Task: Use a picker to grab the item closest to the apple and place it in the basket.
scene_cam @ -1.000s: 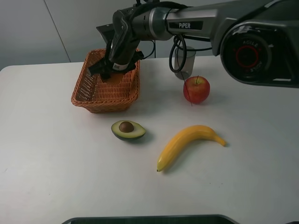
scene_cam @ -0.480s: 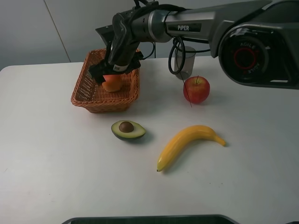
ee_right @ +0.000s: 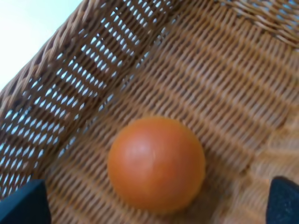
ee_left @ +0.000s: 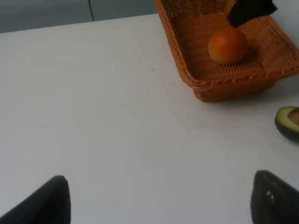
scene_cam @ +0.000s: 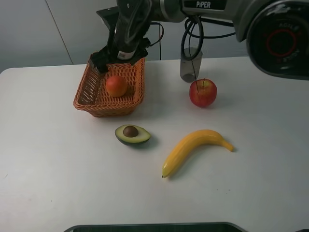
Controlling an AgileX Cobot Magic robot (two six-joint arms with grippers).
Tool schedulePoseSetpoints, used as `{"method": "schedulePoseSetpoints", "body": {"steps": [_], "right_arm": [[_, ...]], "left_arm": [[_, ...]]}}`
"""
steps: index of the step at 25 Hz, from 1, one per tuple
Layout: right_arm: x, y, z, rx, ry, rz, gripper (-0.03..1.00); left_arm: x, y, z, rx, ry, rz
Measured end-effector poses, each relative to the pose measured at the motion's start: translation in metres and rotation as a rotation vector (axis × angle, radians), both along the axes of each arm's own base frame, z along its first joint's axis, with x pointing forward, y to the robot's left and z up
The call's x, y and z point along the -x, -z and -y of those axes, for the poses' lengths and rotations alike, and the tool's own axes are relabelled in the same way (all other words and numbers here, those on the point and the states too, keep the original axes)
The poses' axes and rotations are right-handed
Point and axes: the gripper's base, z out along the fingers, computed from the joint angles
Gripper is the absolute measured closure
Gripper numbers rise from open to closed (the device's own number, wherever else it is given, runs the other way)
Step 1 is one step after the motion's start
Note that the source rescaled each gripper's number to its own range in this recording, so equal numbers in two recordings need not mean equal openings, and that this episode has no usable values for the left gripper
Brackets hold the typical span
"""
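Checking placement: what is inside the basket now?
One orange lies on the basket floor, with the open right gripper above it. The gripper hides part of the far rim.

Lab-like test bench, bare white table (scene_cam: 58,169), plain grey wall (scene_cam: 29,29)

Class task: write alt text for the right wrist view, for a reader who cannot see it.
An orange lies alone on the woven floor of a wicker basket, seen from close above. Two dark fingertips flank it, wide apart and not touching it.
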Motion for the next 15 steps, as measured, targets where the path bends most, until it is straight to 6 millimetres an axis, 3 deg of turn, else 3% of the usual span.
{"method": "schedulePoseSetpoints", "body": {"steps": [6,11,15], "right_arm": [[-0.007,-0.033,0.056,0.079,0.065,-0.083,-0.03],[-0.005,-0.051,0.121,0.111,0.175,-0.142,-0.03],[0.007,-0.06,0.178,0.119,0.283,-0.175,-0.03]], "left_arm": [[0.0,0.0,0.0,0.0,0.0,0.0],[0.0,0.0,0.0,0.0,0.0,0.0],[0.0,0.0,0.0,0.0,0.0,0.0]]}}
